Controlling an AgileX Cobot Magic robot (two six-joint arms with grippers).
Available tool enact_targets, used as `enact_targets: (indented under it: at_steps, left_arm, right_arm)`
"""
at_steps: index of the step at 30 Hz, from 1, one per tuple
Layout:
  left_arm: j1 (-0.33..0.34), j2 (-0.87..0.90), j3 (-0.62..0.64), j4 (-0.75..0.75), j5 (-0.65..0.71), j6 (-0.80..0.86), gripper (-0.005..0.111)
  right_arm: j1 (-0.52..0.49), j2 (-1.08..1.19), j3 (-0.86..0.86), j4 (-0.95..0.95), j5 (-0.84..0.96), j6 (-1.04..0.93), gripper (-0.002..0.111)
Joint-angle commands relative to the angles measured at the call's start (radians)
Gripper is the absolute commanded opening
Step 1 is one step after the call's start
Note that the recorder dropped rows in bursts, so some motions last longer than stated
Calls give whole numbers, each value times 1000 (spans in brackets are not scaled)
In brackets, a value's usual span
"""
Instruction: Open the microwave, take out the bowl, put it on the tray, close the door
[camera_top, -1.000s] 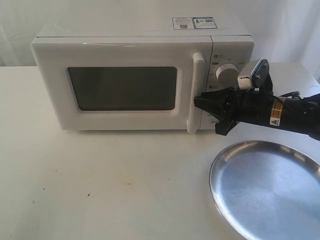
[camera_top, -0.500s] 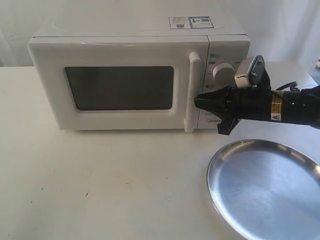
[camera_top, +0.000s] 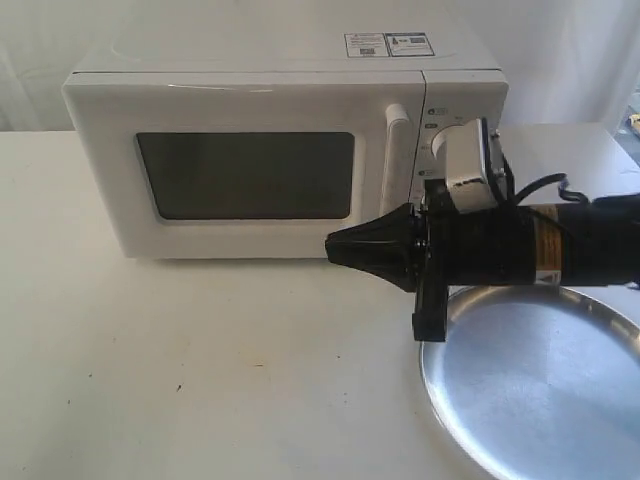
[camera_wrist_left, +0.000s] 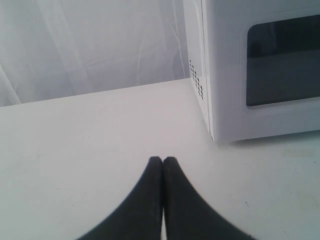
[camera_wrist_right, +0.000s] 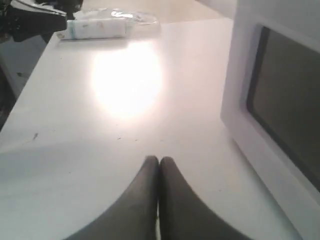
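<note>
Microwave (camera_top: 280, 90): white, boxy, standing at the back of the table (camera_top: 200, 380), with two stickers (camera_top: 390, 44) on its top.
Door (camera_top: 110, 180): shut, flush with the front. Its window (camera_top: 245, 175) is too dark to tell what is inside.
Handle (camera_top: 397, 125): upright white bar at the door's right edge, its lower part hidden behind the right arm.
Tray (camera_top: 560, 400): round, shiny metal, flat on the table in front of the microwave and to its right, partly cut off by the picture's edge.
Right gripper (camera_top: 335, 250): black, fingers pressed together, nothing between them, pointing left in front of the door's lower right part. In its wrist view the same gripper (camera_wrist_right: 159, 160) is over the table alongside the door, apart from it.
Left gripper (camera_wrist_left: 162, 161): fingers pressed together, empty, high over the table near the microwave's left front corner, apart from it.
Packet (camera_wrist_right: 95, 29): white, lying at the table's far end.
</note>
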Motion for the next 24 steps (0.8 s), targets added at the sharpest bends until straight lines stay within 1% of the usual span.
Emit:
enact_targets:
  at_steps: [1,3,4,6,8,9,10,12,13,14,15,18,19,20,22,24]
  left_arm:
    - [0,-2,-3,-8,-4,0,0]
    - [0,-2,-3,-8,-4,0,0]
    - [0,-2,-3,-8,-4,0,0]
    - [0,-2,-3,-8,-4,0,0]
    - [0,-2,-3,-8,-4,0,0]
    - [0,-2,-3,-8,-4,0,0]
    - [0,-2,-3,-8,-4,0,0]
    - [0,-2,-3,-8,-4,0,0]
    - [0,-2,-3,-8,-4,0,0]
    - [0,-2,-3,-8,-4,0,0]
    - [0,-2,-3,-8,-4,0,0]
    - [0,-2,-3,-8,-4,0,0]
    - [0,-2,-3,-8,-4,0,0]
    - [0,-2,-3,-8,-4,0,0]
    - [0,-2,-3,-8,-4,0,0]
    - [0,-2,-3,-8,-4,0,0]
  right_arm:
    - [-3,-98,115,104,109,-72,0]
    - [-3,-158,167,134,126,-87,0]
    - [-3,-197,208,196,135,-139,0]
    - [-3,-243,257,328,225,-243,0]
    - [-3,-270,282,484,322,-347,0]
    - [-3,-270,284,535,332,-389,0]
    - [-3,-264,284,552,332,-412,0]
    - [-3,-223,280,567,271,-461,0]
    - [-3,-183,278,642,231,-509,0]
    - [-3,-166,276,698,230,-535,0]
    - [-3,-125,275,797,219,-589,0]
    - [-3,-48,274,806,176,-592,0]
    - [-3,-27,276,784,164,-555,0]
    - [-3,-20,287,722,134,-506,0]
    - [-3,-20,300,647,71,-485,0]
    - [-3,-20,315,622,66,-458,0]
